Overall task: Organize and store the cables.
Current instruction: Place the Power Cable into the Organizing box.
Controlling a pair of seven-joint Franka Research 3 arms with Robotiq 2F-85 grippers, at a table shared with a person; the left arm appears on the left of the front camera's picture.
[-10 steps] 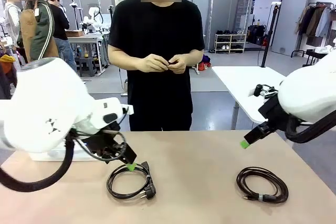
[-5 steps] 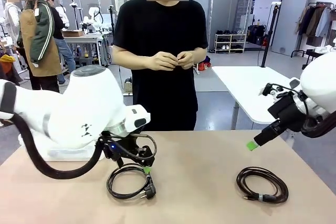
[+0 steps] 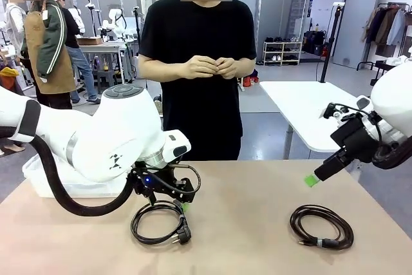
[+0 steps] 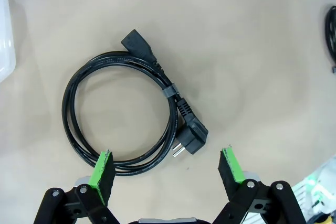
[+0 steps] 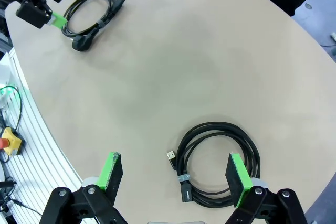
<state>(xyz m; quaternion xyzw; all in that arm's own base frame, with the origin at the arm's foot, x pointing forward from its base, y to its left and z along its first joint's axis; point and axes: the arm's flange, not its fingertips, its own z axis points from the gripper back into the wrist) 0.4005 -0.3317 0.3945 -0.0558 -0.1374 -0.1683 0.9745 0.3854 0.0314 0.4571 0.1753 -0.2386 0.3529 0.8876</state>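
Two coiled black cables lie on the table (image 3: 251, 223). The power cord (image 4: 169, 93) sits under the open, empty left gripper (image 4: 168, 167). The second cord (image 5: 220, 128) sits under the open, empty right gripper (image 5: 176, 170). One white bin (image 3: 33, 177), contents hidden.

In the front view, we are losing most of the white bin (image 3: 31, 178) behind the left arm (image 3: 109, 136), at middle left. In the left wrist view, the right edge is cutting off the thin black cable (image 4: 332, 30) at upper right.
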